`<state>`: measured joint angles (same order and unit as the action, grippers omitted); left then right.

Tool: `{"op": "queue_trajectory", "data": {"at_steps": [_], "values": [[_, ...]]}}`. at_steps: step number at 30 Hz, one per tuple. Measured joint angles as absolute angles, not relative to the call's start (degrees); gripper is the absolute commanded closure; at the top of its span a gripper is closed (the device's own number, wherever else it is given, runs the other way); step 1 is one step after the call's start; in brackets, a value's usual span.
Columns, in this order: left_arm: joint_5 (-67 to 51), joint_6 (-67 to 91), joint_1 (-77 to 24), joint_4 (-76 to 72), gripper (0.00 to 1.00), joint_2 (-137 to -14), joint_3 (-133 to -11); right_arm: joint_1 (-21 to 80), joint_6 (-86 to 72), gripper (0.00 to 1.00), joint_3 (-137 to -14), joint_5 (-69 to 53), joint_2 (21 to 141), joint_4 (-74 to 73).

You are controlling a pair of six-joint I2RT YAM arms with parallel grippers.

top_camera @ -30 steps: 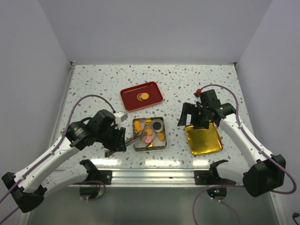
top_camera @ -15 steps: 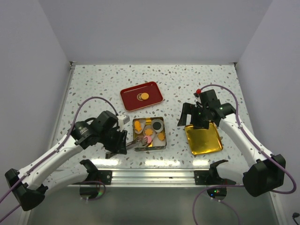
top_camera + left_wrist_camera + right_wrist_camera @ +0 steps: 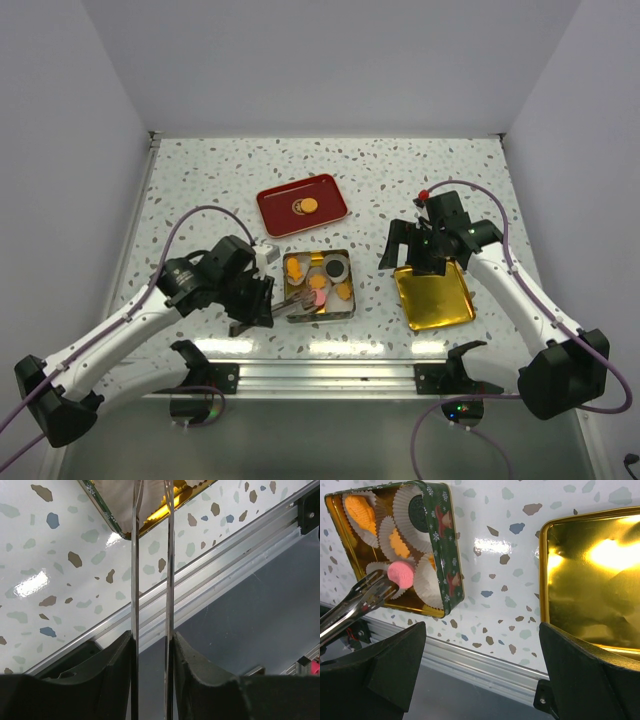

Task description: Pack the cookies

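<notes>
Speckled table [image 3: 490, 580], cropped tongs [image 3: 350, 607], tips at pink cookie [image 3: 401, 573]

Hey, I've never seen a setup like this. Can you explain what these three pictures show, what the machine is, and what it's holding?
These are two robot arms bolted to a speckled table. One picture looks down from above. The other two come from a small camera on each wrist. The left gripper is shut on metal tongs, whose tips are at a pink cookie inside a square tin of cookies in paper cups. The right gripper is open and empty, beside a gold lid. Farther back lies a red tray with one orange cookie.
</notes>
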<state>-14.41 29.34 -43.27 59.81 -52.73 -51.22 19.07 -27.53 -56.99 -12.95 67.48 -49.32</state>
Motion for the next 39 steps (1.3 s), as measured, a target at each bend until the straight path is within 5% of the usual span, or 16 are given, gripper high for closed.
{"op": "queue_trajectory", "data": {"at_steps": [19, 29, 39], "values": [[-14.35, 28.88, -43.27, 58.5, 0.63, -55.4, -50.68, 19.07, -27.53, 0.01, -56.86, -12.95, 67.48, -49.32], [-13.93, 28.49, -43.27, 56.9, 0.5, -55.46, -49.28, 19.07, -27.55, 0.01, -56.21, -12.93, 67.48, -49.34], [-15.38, 28.32, -43.27, 53.87, 0.7, -56.03, -47.88, 19.07, -27.55, 0.01, -56.21, -12.91, 67.44, -49.36]]}}
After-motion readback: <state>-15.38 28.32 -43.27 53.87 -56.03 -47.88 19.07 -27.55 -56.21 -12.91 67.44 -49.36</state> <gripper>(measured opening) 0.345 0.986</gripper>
